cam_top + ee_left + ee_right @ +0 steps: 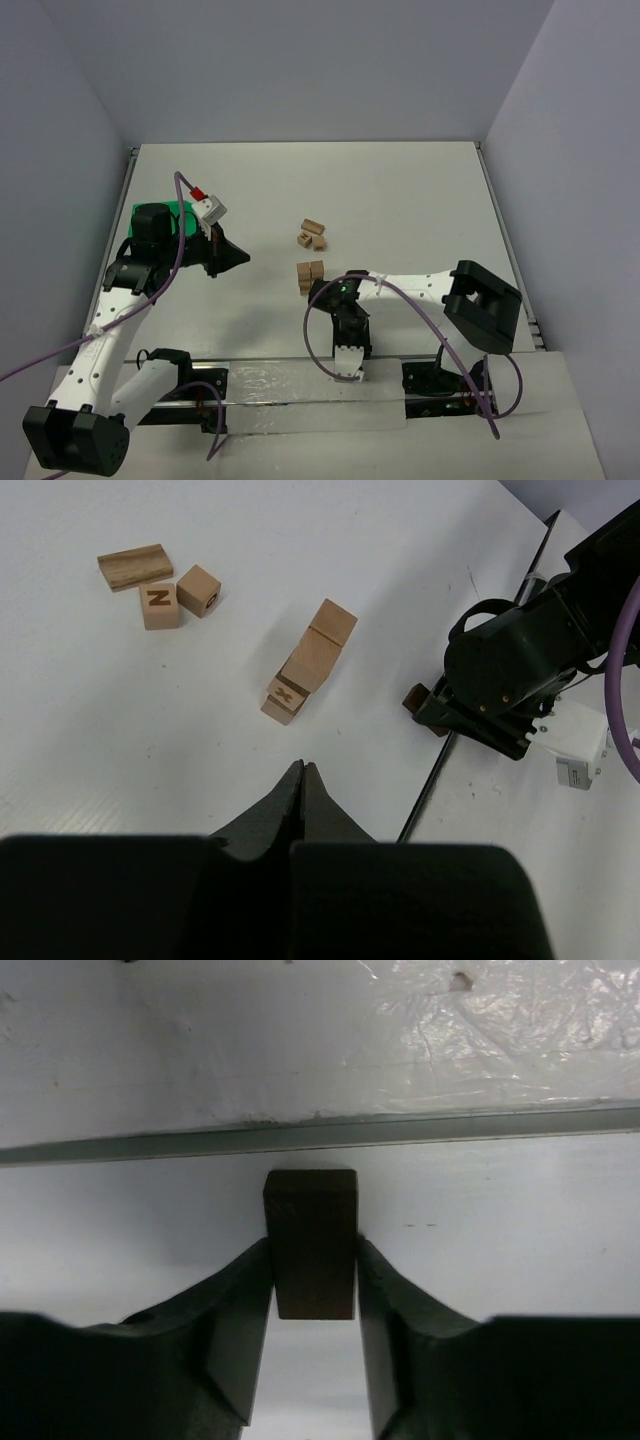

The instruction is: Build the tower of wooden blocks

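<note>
The tower (310, 277) is a short stack of light-tan wood blocks in the middle of the table. It also shows in the left wrist view (305, 665), with an X on one block. Three loose wood blocks (312, 235) lie just beyond it: a flat plank (135, 567), an N cube (158, 605) and another cube (198, 588). My left gripper (238, 256) (302, 768) is shut and empty, left of the tower. My right gripper (312, 1260) is shut on a small wood block (311, 1240) (415, 697), dark in shadow, held near the table's front edge.
A green bin (165, 215) sits at the left behind my left arm. A metal rail (320, 1135) runs along the table's near edge, with crinkled plastic sheet (300, 390) past it. Grey walls close the far and side edges.
</note>
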Action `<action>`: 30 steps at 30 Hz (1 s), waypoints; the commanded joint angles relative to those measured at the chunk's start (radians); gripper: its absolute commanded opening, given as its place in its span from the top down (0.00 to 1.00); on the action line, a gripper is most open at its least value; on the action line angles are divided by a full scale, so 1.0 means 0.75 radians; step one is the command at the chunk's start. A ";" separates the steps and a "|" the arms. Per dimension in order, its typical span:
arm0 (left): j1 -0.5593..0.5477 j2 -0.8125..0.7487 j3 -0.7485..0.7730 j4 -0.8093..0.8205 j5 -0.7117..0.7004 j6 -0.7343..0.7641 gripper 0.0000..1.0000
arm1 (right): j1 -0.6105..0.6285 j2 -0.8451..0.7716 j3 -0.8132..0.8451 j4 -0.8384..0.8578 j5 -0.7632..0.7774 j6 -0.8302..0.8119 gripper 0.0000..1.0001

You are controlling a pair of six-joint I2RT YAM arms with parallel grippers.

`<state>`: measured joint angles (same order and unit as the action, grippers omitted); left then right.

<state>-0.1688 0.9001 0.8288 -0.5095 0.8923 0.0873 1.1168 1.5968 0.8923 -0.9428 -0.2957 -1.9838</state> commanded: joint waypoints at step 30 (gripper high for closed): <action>0.090 0.233 0.490 -0.194 -0.318 -0.055 0.88 | -0.869 -0.213 0.590 -0.038 -0.298 1.466 1.00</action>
<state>-0.1201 1.0398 1.1395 -0.6655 0.6751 0.0628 0.5274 1.3705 1.2784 -1.0857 -0.5385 -1.0931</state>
